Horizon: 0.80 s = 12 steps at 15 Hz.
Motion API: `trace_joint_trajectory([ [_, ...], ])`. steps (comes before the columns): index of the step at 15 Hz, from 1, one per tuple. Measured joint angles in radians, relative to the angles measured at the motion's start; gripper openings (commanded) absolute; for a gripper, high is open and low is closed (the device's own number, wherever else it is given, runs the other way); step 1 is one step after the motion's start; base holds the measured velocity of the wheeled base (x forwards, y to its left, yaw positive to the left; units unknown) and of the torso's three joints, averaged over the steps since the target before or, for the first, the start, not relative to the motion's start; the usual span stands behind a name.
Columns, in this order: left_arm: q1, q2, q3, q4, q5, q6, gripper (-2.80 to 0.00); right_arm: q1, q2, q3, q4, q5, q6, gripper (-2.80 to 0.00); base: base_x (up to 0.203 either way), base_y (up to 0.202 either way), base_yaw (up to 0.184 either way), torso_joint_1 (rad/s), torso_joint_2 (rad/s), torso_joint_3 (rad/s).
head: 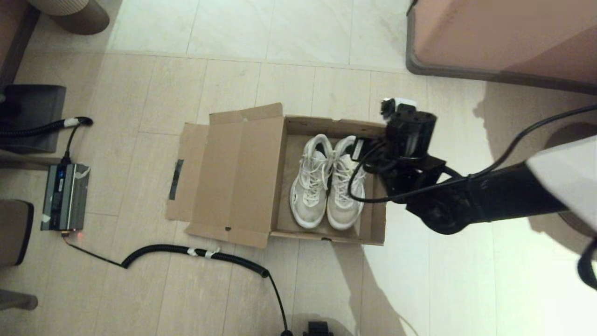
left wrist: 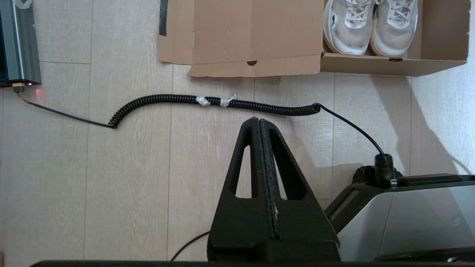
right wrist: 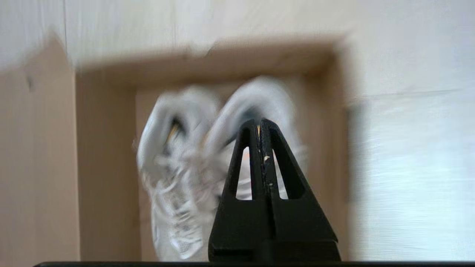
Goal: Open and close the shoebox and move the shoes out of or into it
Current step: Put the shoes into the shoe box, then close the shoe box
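The brown cardboard shoebox (head: 326, 125) lies open on the floor, and its lid (head: 233, 177) is folded flat to the left with dark tape (head: 176, 179) on the edge flap. Two white lace-up shoes (head: 310, 186) (head: 345, 196) lie side by side inside, toes towards me. My right arm's wrist (head: 408, 140) hangs over the box's right side. In the right wrist view my right gripper (right wrist: 259, 122) is shut and empty above the heel of the right-hand shoe (right wrist: 259, 100), apart from it. My left gripper (left wrist: 259, 120) is shut and empty, high over the floor in front of the box (left wrist: 371, 66).
A coiled black cable (head: 196, 252) lies on the floor in front of the box and runs to a grey electronics unit (head: 65, 196) at the left. A pink-brown furniture block (head: 503, 37) stands at the back right. My own base (left wrist: 408, 222) is beside the left gripper.
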Motion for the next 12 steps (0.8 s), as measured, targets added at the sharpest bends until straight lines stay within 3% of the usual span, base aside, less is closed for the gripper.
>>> trace_joint_trajectory([
  [5,0.0,0.0,0.0,0.0,0.0,0.0,-2.8,-0.097,-0.473,0.377,-0.001,0.005,-0.002,-2.8,0.0,0.0,0.0,0.0,0.0,0.0],
  [12,0.0,0.0,0.0,0.0,0.0,0.0,-2.8,-0.415,-1.23,1.046,0.133,0.059,-0.035,-2.8,0.0,0.0,0.0,0.0,0.0,0.0],
])
